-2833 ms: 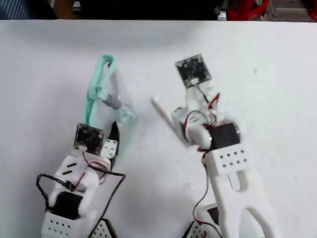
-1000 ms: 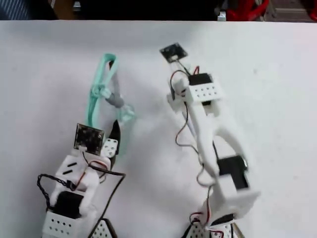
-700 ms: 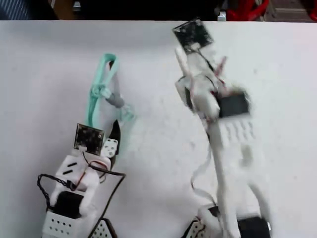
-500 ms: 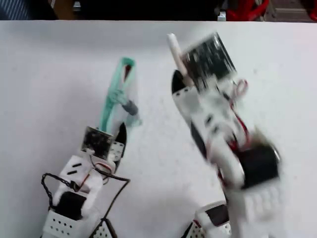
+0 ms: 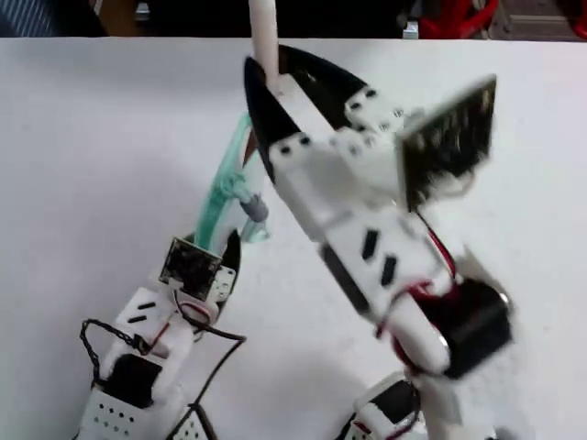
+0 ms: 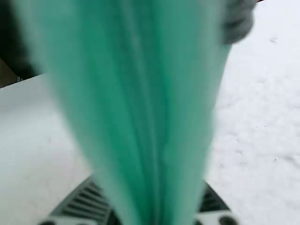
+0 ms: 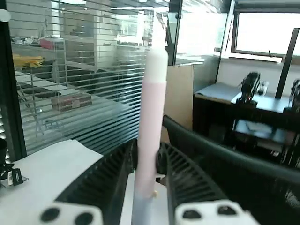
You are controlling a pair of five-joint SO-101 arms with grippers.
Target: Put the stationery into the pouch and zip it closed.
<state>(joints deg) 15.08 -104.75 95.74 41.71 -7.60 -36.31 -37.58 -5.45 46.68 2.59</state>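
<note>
Whereas 2.8 s back it sat low over the surface (image 5: 83,119), the right hand (image 5: 280,87) now stands raised well clear, closed on the pen (image 7: 150,126), which sits upright between its fingers with the white end up. The pen is therefore off the surface, above and just beyond the far end of the pouch (image 5: 225,179). The left hand (image 5: 223,268) is clamped on the pouch's near end, and it has swung the teal body over toward the right arm, so it now lies slanted. Judgement: pick done, insertion not begun; the pen needs tipping down toward the pouch mouth. Pouch contents: cannot tell, since no view looks inside. A grey piece (image 5: 257,209), probably the zip pull, sits mid-length; zip state unclear.
</note>
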